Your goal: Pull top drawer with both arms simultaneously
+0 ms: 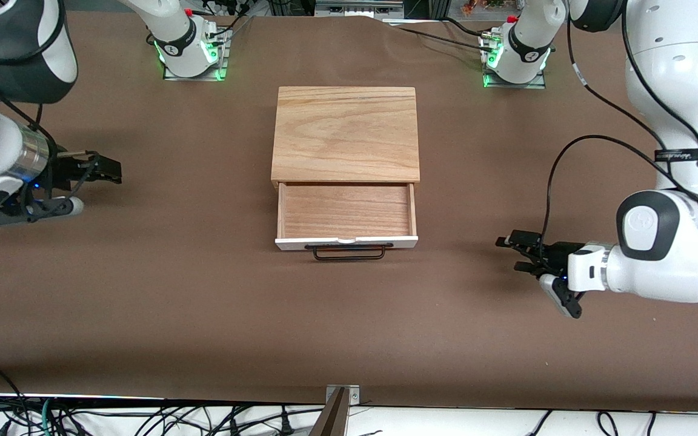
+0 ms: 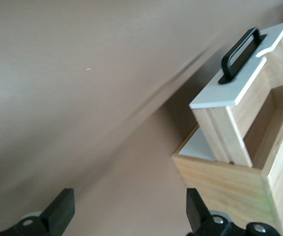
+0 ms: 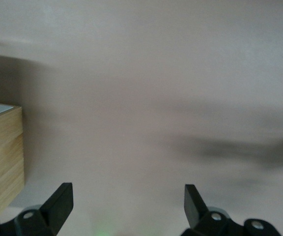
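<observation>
Front view: a light oak cabinet [image 1: 345, 133] sits mid-table on a brown table cover [image 1: 203, 303]. The top drawer [image 1: 346, 213] is pulled out toward the camera, its wooden tray holding nothing. Its white front panel carries a thin black wire handle [image 1: 349, 251] on the edge nearest the camera. Wide bare cover lies around the cabinet on every side. The left gripper [image 1: 509, 254] hangs low over the table toward the left arm's end, well apart from the drawer, fingers spread and holding nothing. The right gripper [image 1: 109, 170] is over the table toward the right arm's end, also well clear of the cabinet; its fingers' spread is hard to judge here. Both arms are partly cut off by the picture's edges.

Left wrist view: two black fingertips [image 2: 60, 209] stand wide apart with nothing between them. The drawer [image 2: 240, 93], handle [image 2: 240, 54] and cabinet corner [image 2: 230, 182] show, cut off at the edge.

Right wrist view: black fingertips [image 3: 58, 201] stand wide apart over blurred cover. One cabinet corner [image 3: 1, 152] shows at the edge.
</observation>
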`<state>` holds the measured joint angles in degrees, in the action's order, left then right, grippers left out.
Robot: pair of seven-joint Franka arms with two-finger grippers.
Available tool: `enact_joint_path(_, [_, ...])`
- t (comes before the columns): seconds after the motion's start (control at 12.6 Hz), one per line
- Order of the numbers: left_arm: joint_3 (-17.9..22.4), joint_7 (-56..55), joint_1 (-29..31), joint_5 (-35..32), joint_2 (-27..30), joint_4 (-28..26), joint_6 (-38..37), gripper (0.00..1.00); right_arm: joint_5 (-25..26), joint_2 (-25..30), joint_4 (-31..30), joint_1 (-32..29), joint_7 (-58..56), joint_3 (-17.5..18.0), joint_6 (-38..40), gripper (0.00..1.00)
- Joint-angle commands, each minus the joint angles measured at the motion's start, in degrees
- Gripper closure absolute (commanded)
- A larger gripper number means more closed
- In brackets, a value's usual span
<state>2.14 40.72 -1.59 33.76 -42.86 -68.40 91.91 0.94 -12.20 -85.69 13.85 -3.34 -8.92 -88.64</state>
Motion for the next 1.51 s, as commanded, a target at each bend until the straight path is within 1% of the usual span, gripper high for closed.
enact_joint_path(0.0, [0.1,0.0,-0.3,-8.9,4.8,-0.6,-0.2,0.00,1.5,13.0,-17.1,-12.0,3.9,12.5,-8.4,0.00])
enact_joint_path(0.08, [0.0,0.0,-0.4,-11.0,5.8,-0.6,0.0,0.00,1.3,14.2,-18.5,-12.5,3.3,12.6,-8.4,0.00])
enact_joint_path(0.16, [0.0,0.1,-0.3,-12.0,6.6,-0.6,0.0,0.00,1.6,14.2,-18.4,-13.3,3.3,12.6,-9.2,0.00])
enact_joint_path(0.24, [0.0,0.1,-0.3,-12.4,7.5,-0.6,0.0,0.00,2.0,14.1,-17.5,-13.6,2.9,12.5,-10.8,0.00])
enact_joint_path(0.32, [0.0,-0.4,-0.4,-13.6,8.6,-0.7,0.0,0.00,2.3,14.7,-16.2,-13.9,3.2,12.4,-10.3,0.00])
enact_joint_path(0.4, [-0.1,-0.7,-0.3,-16.4,9.9,-0.7,0.0,0.00,2.3,15.6,-15.8,-13.9,3.3,12.3,-10.0,0.00])
enact_joint_path(0.48, [-0.2,-1.5,-0.3,-18.3,11.2,-0.7,-0.1,0.00,2.3,15.5,-14.1,-14.1,3.2,11.3,-9.6,0.00])
enact_joint_path(0.64, [-0.5,-5.9,-0.3,-21.3,13.7,-0.7,-0.3,0.00,1.7,14.3,-11.3,-14.6,2.9,9.9,-5.6,0.00])
enact_joint_path(0.8, [-3.4,-11.2,-0.3,-26.7,16.2,-0.8,-0.8,0.00,0.7,12.6,-8.6,-14.5,3.1,9.5,-2.8,0.00])
enact_joint_path(0.96, [-4.8,-14.4,-0.3,-31.8,18.3,-1.2,-0.8,0.00,0.2,12.4,-8.4,-14.5,3.3,9.6,-2.8,0.00])
enact_joint_path(1.11, [-4.8,-19.1,-0.3,-32.1,20.3,-1.7,-2.4,0.00,0.0,12.4,-8.4,-14.4,3.1,9.6,-2.8,0.00])
enact_joint_path(1.35, [-5.6,-29.8,-0.6,-32.2,22.5,-1.7,-5.9,0.00,0.0,12.3,-8.4,-14.4,2.9,9.6,-2.8,0.00])
enact_joint_path(1.43, [-5.7,-32.3,-0.6,-32.1,23.4,-2.5,-6.7,0.00,0.0,12.2,-8.4,-14.5,2.9,9.6,-2.8,0.00])
